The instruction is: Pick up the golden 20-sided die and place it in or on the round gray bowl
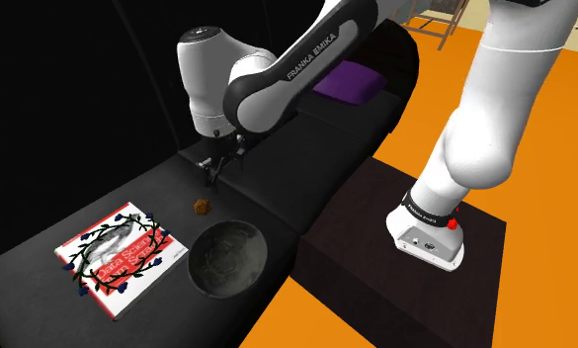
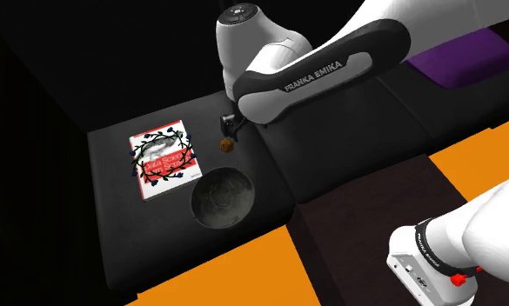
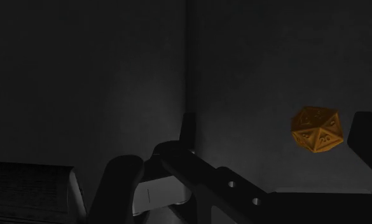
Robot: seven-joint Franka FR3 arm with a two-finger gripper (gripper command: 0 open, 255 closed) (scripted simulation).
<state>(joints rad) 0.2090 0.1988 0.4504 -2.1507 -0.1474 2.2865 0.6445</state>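
Your end effector [image 1: 211, 174] looks open and empty, though the view is dim; centre it over the golden die [image 1: 202, 206], then lower fully before closing.

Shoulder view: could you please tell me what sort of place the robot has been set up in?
Probably a living room in a home: what looks like a black sofa with a purple cushion adjoins the low dark table, and a book lies on the sofa above an orange floor.
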